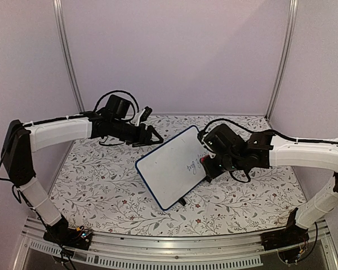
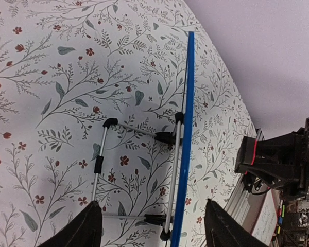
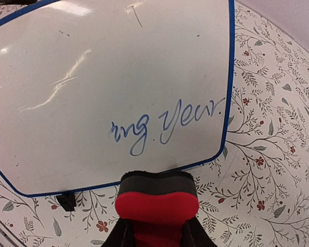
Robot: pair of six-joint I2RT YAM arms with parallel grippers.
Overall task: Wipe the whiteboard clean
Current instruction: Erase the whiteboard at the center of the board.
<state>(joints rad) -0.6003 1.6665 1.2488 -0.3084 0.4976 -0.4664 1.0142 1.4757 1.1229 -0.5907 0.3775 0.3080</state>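
The whiteboard (image 1: 169, 169), white with a thin blue frame, stands tilted on a wire stand mid-table. Blue handwriting (image 3: 165, 126) remains near its lower right corner; the rest of its face (image 3: 92, 77) is wiped, with faint smears. My right gripper (image 3: 157, 234) is shut on a red eraser with a dark felt pad (image 3: 157, 198). The felt is at the board's bottom edge, just below the writing. My left gripper (image 2: 152, 229) is open and empty behind the board. It sees the board edge-on (image 2: 186, 128), and the blue edge runs between its fingers (image 2: 80, 226).
The board's wire stand (image 2: 100, 159) with black feet rests on the floral tablecloth (image 1: 101, 180). Purple walls close in the back and sides. The metal rail (image 1: 174, 247) runs along the near edge. The right arm's cables (image 1: 236, 126) loop beside the board.
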